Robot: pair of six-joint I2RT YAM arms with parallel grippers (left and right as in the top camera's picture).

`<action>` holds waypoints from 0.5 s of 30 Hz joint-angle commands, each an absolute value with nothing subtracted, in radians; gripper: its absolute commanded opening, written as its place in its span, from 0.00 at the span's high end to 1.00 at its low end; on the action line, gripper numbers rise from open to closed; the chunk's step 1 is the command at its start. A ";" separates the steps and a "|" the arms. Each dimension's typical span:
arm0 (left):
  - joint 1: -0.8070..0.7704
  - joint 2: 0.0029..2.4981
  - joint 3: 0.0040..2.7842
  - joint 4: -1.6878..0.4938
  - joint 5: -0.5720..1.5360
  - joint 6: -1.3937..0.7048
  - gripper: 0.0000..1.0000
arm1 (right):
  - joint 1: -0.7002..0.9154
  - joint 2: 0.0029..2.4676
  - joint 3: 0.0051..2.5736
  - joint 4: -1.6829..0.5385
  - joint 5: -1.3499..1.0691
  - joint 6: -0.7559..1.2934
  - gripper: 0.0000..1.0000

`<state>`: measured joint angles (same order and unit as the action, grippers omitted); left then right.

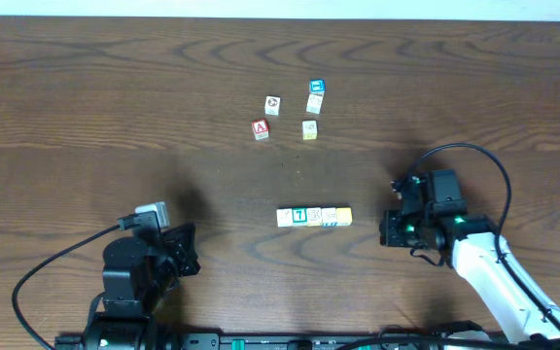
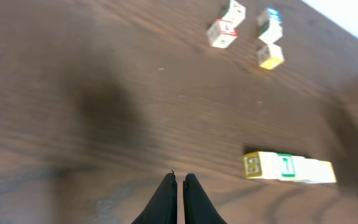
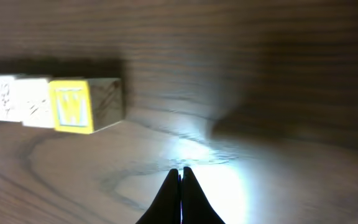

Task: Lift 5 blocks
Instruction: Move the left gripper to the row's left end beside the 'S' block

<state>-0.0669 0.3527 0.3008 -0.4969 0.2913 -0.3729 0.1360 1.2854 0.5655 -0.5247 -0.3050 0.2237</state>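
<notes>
The blocks (image 1: 314, 216) lie in one tight row on the wooden table, mid-front; a green "7" cube (image 1: 299, 215) is second from the left. In the left wrist view the row of blocks (image 2: 289, 168) lies ahead and to the right of my left gripper (image 2: 179, 180). That gripper is shut on nothing and well to the row's left (image 1: 191, 251). In the right wrist view the row's yellow end cube (image 3: 79, 104) sits ahead and to the left of my right gripper (image 3: 180, 171). It too is shut and empty, a little right of the row (image 1: 385, 231).
Loose cubes sit farther back: a red "A" cube (image 1: 260, 128), a white cube (image 1: 272, 104), a small yellow cube (image 1: 309, 128) and a blue-topped cube (image 1: 316, 89) above a pale one. Cables trail from both arms near the front edge.
</notes>
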 commanded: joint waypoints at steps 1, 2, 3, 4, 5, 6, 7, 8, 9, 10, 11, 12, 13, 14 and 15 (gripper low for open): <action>-0.062 0.365 0.311 -0.512 0.241 -0.401 0.93 | 0.077 1.285 0.568 -0.519 -0.325 0.177 0.99; -0.062 0.379 0.310 -0.517 0.238 -0.401 0.93 | 0.068 1.286 0.568 -0.519 -0.335 0.177 0.99; -0.063 0.410 0.306 -0.513 0.252 -0.407 0.93 | 0.067 1.288 0.568 -0.517 -0.347 0.177 0.99; -0.063 0.435 0.305 -0.502 0.266 -0.410 0.93 | 0.068 1.291 0.568 -0.516 -0.347 0.177 0.99; -0.063 0.471 0.305 -0.482 0.291 -0.412 0.93 | 0.073 1.295 0.568 -0.513 -0.344 0.177 0.99; -0.063 0.507 0.305 -0.462 0.304 -0.429 0.93 | 0.078 1.299 0.568 -0.509 -0.341 0.177 0.99; -0.063 0.551 0.305 -0.435 0.321 -0.450 0.93 | 0.081 1.304 0.568 -0.504 -0.342 0.178 0.99; -0.063 0.592 0.305 -0.410 0.338 -0.456 0.93 | 0.084 1.307 0.568 -0.500 -0.342 0.179 0.99; -0.063 0.642 0.305 -0.379 0.353 -0.466 0.93 | 0.089 1.309 0.568 -0.496 -0.343 0.186 0.99; -0.063 0.684 0.305 -0.353 0.358 -0.476 0.93 | 0.091 1.309 0.568 -0.493 -0.342 0.186 0.99; -0.066 0.738 0.305 -0.321 0.360 -0.485 0.93 | 0.094 1.309 0.568 -0.488 -0.342 0.186 0.99; -0.072 0.783 0.305 -0.289 0.366 -0.485 0.93 | 0.094 1.309 0.568 -0.483 -0.342 0.186 0.99; -0.082 0.832 0.305 -0.253 0.376 -0.485 0.93 | 0.093 1.309 0.568 -0.479 -0.342 0.186 0.99; -0.096 0.879 0.305 -0.213 0.389 -0.485 0.93 | 0.093 1.309 0.568 -0.476 -0.341 0.186 0.99; -0.113 0.926 0.305 -0.171 0.405 -0.484 0.92 | 0.093 1.309 0.568 -0.473 -0.341 0.186 0.99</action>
